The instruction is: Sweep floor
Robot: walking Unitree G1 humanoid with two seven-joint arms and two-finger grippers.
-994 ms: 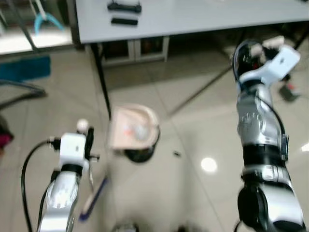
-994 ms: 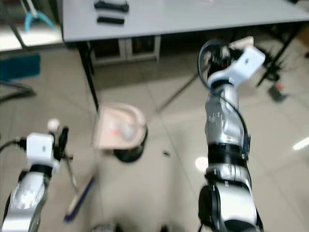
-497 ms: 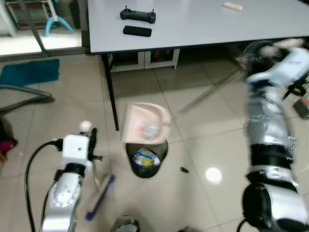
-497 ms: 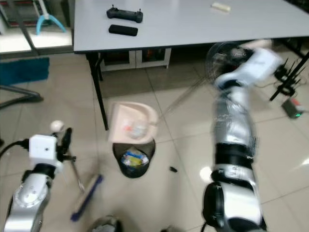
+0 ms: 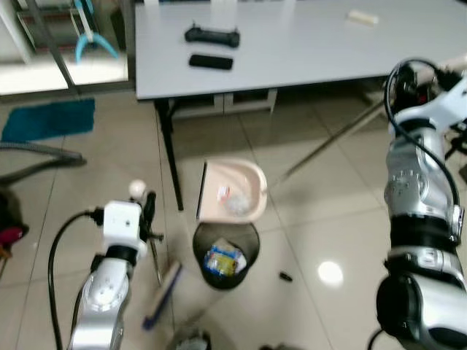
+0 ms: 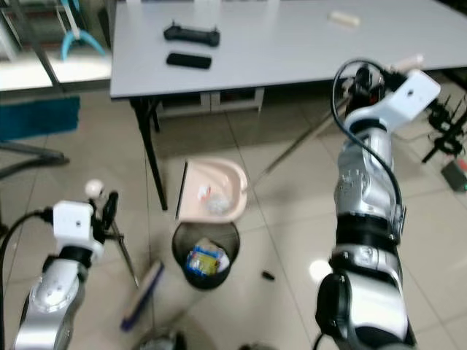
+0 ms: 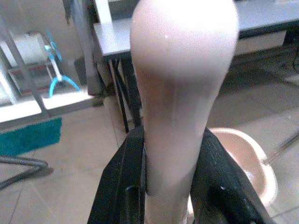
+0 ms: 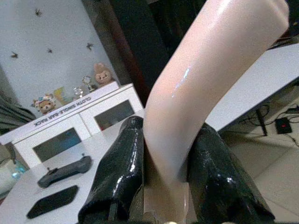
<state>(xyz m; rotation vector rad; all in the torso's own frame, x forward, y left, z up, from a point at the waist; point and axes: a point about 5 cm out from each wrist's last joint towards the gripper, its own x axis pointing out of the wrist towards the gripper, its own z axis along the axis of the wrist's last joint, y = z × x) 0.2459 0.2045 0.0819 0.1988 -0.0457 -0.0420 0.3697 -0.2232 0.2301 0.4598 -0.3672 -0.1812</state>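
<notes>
Dustpan (image 5: 232, 192) hangs tilted over the black bin (image 5: 226, 251), scoop with debris facing up, long handle running up-right to the right gripper (image 8: 161, 172), clamped on its pink grip. Broom (image 5: 162, 292) head blurred on the floor by the bin; shaft rises to the left gripper (image 7: 170, 175), closed on the pink knob. Grey desk (image 5: 306, 51) behind carries a controller (image 5: 211, 34) and phone (image 5: 211, 62); its leg (image 5: 169, 157) stands just left of the dustpan.

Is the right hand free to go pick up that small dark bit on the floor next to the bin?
Probably not. The right hand is shut on the dustpan handle, holding the dustpan over the bin, so the dark bit stays out of reach.
</notes>
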